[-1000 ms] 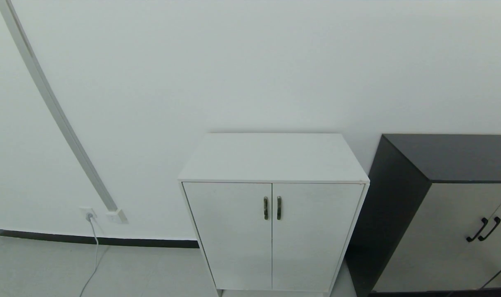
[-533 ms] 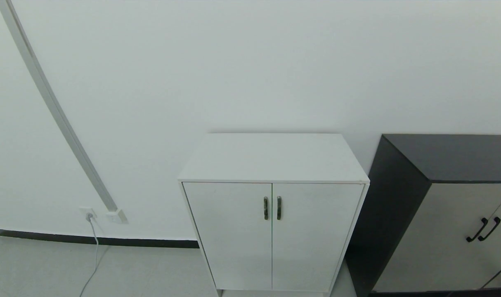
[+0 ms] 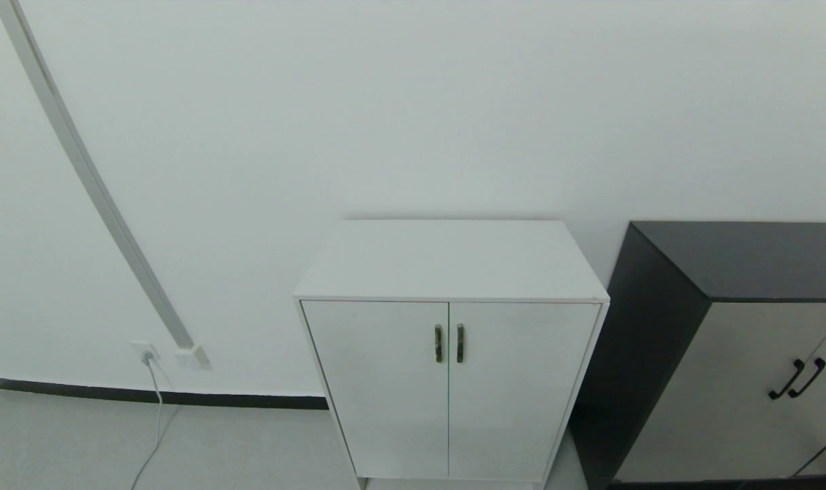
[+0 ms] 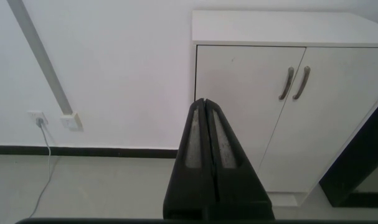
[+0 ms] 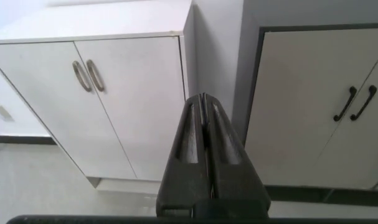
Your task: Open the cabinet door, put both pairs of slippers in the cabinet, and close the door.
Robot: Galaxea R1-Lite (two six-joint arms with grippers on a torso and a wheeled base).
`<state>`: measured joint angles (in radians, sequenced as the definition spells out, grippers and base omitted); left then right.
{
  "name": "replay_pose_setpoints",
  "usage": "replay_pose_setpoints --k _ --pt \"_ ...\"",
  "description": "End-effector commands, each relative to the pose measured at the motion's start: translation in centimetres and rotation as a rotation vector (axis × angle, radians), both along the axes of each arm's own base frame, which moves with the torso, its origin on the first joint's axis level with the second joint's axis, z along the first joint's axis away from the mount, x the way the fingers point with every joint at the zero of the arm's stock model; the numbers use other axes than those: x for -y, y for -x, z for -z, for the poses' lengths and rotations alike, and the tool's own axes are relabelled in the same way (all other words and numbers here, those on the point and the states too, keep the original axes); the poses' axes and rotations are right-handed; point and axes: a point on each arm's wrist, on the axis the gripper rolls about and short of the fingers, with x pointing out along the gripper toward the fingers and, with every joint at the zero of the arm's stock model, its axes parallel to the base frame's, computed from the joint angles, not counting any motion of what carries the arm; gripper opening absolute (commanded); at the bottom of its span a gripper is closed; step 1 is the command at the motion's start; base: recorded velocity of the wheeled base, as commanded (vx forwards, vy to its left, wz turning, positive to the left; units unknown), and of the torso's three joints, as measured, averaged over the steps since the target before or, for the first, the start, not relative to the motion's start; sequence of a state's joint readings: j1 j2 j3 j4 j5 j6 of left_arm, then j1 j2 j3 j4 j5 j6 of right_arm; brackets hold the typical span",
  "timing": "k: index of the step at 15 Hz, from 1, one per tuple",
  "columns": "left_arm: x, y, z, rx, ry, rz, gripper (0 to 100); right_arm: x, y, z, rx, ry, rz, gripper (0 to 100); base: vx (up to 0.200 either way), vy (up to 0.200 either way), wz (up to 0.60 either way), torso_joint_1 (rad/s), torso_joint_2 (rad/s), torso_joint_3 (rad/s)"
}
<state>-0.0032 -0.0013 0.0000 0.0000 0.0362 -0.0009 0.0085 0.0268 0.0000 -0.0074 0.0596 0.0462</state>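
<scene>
A white two-door cabinet [image 3: 449,388] stands against the wall with both doors closed, and its two dark metal handles [image 3: 448,343] meet at the middle seam. In the left wrist view the same cabinet [image 4: 251,93] lies ahead, and my left gripper [image 4: 205,102] is shut with nothing in it, well short of the doors. My right gripper [image 5: 203,98] is shut and empty too, held off from the white cabinet [image 5: 126,93] and its handles [image 5: 89,76].
A black cabinet [image 3: 726,340] with pale doors and black handles [image 3: 797,378] stands close on the white one's right. A wall socket [image 3: 145,353] with a cable trailing to the floor sits at the left, under a slanting cable duct [image 3: 86,170]. Grey tiled floor lies in front.
</scene>
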Motion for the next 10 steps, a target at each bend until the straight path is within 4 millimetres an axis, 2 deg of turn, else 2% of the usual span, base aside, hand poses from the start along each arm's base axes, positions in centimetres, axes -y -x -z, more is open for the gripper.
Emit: replay_pose_setpoints --k 1,3,10 --pt "0.0 -0.01 0.0 -0.001 0.001 -0.001 0 0.02 0.2 0.06 0.027 -0.006 0.025 0 0.0 0.0 0.0 0.0 0.0 0.0" --pt "0.0 -0.01 0.0 -0.001 -0.001 -0.001 0 0.16 0.2 0.02 0.03 -0.023 0.09 0 0.0 0.0 0.0 0.0 0.0 0.0" --pt "0.0 -0.01 0.0 -0.001 -0.002 -0.001 0 0.16 0.2 0.04 0.028 -0.016 0.088 0 0.0 0.0 0.0 0.0 0.0 0.0"
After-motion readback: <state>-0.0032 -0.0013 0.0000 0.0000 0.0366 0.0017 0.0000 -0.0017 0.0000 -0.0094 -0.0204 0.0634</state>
